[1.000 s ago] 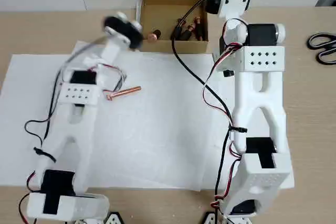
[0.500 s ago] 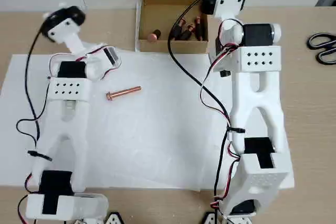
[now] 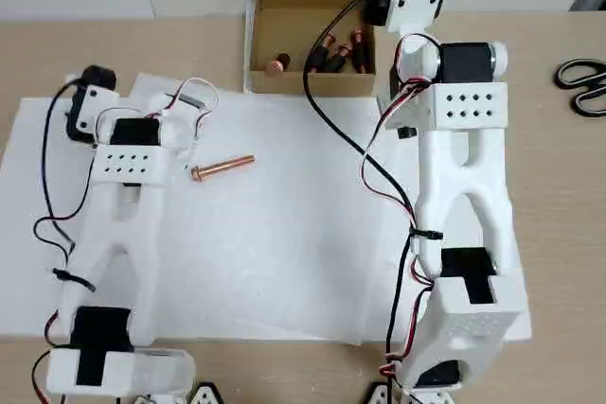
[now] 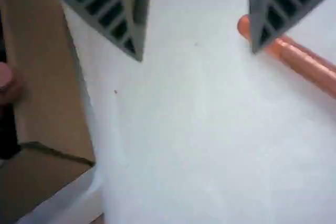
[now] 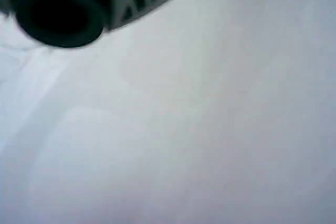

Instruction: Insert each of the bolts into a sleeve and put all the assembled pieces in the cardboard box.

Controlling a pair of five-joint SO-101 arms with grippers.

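On the white sheet (image 3: pixel 284 262), the bolt (image 3: pixel 222 167) lies toward 4 o'clock of the left gripper (image 4: pixel 197 53), its jaws apart and empty, shaft pointing 2 o'clock.

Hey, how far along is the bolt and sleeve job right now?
Done: several pieces lie in the box. In hand: nothing; the left tool is open over the sheet, close to one bare bolt. Left: that bolt needs a sleeve, then goes into the box.
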